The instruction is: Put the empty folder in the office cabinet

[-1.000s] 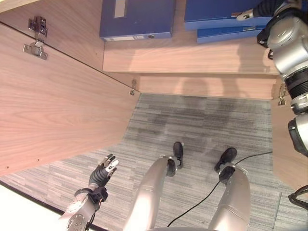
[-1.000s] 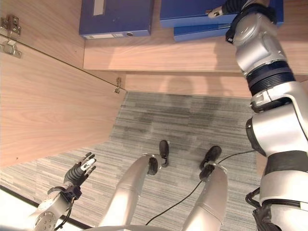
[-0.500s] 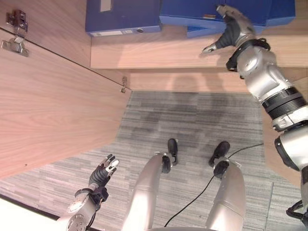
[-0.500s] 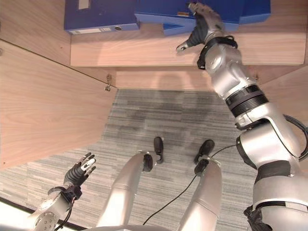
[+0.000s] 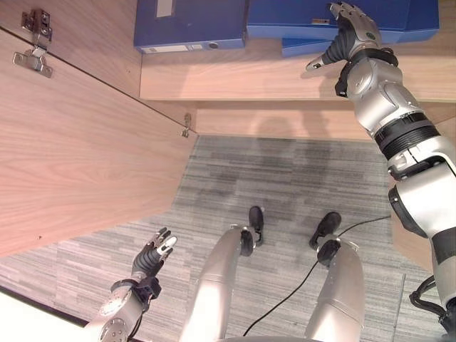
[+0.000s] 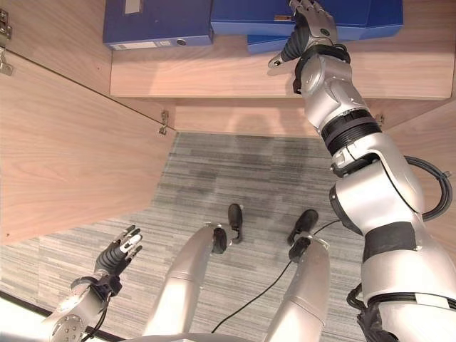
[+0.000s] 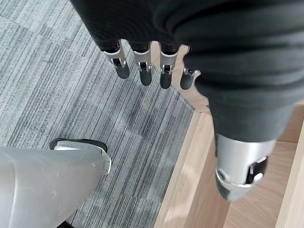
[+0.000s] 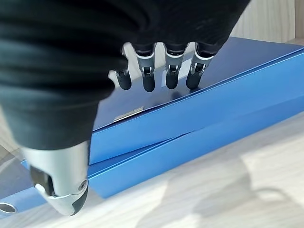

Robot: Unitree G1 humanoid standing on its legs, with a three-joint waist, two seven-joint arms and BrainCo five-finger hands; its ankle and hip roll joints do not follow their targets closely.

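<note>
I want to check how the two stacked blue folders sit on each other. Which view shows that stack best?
The right wrist view: the top folder lies flat on the lower folder, their long edges seen close, the right hand with straight fingers above it. Both eye views show the stack at the shelf's back, cut by the frame's edge.

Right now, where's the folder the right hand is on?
On the cabinet shelf, to the right: the top folder of a two-high stack, right hand resting open on it.

We log deep blue flat folders (image 5: 342,21), one more blue folder (image 5: 189,25) far left, pale woodgrain cabinet shelf (image 5: 242,78) and door (image 5: 78,149), grey striped carpet floor (image 5: 285,178), silver dark-tipped right hand (image 5: 349,32).
</note>
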